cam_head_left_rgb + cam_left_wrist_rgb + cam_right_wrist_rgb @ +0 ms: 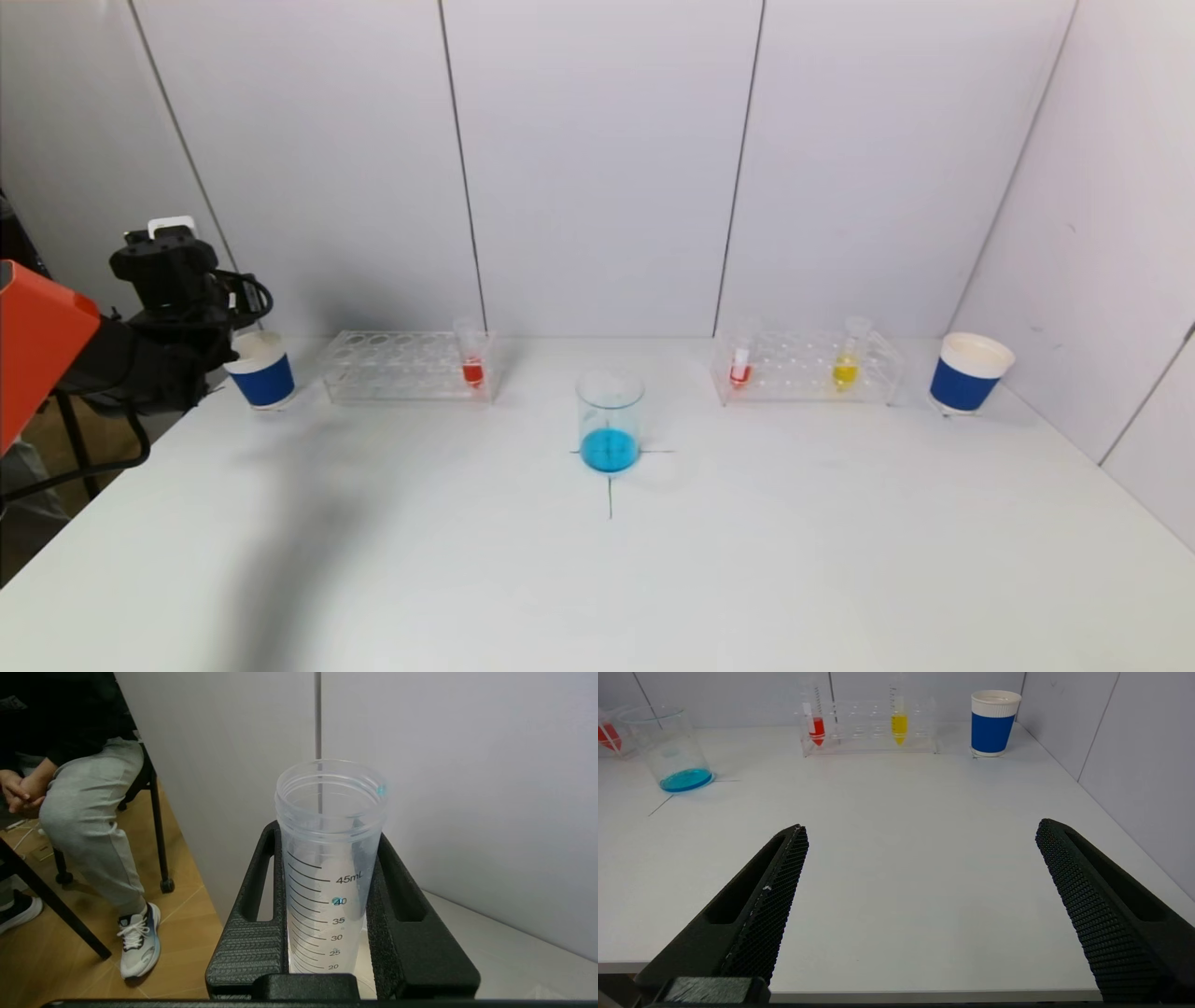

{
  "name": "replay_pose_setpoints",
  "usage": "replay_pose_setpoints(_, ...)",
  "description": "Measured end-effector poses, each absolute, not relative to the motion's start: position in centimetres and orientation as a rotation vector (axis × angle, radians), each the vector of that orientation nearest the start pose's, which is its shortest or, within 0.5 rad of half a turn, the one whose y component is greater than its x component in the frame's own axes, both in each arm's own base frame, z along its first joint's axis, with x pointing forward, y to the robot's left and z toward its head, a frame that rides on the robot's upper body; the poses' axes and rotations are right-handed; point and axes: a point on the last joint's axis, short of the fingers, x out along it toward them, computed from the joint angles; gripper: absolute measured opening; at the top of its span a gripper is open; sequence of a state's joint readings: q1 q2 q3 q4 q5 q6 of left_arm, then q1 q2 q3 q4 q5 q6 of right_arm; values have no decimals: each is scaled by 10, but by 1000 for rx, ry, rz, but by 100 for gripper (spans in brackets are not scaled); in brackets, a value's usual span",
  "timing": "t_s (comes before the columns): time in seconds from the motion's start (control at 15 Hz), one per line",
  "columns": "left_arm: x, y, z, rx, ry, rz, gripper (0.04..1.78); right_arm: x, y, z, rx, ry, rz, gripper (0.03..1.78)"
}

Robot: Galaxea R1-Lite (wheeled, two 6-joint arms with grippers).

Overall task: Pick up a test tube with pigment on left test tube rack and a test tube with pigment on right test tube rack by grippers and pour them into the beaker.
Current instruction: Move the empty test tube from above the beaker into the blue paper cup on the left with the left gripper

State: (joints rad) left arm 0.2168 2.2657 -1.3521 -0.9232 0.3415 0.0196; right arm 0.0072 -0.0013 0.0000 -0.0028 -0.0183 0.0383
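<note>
One empty test tube [327, 868] clamped betw. left gripper [329, 896] jaws; right gripper [920, 835] jaws wide apart.

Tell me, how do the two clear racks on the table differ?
The left test tube rack holds one tube, with red pigment, at its end nearest the beaker. The right test tube rack holds two, one red and one yellow. Both are clear plastic, standing by the back wall, each beside a blue paper cup.

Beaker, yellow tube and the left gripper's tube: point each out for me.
beaker [610, 425], head view, on its glass wall above the blue liquid.
yellow tube [846, 370], head view, on the yellow pigment.
empty tube [329, 868], left wrist view, on its graduated wall, clamped in the left gripper [327, 905].
</note>
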Motion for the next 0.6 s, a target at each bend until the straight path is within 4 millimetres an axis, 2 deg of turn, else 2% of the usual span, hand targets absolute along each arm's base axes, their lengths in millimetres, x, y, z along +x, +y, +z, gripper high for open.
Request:
replay_pose_setpoints(0.27, 448, 108, 121, 22, 25, 531, 48, -23, -1, 76, 38, -4, -11, 177)
replay_pose_setpoints(0.6, 451, 107, 108, 25, 38, 523, 48, -23, -1, 76, 38, -4, -11, 177)
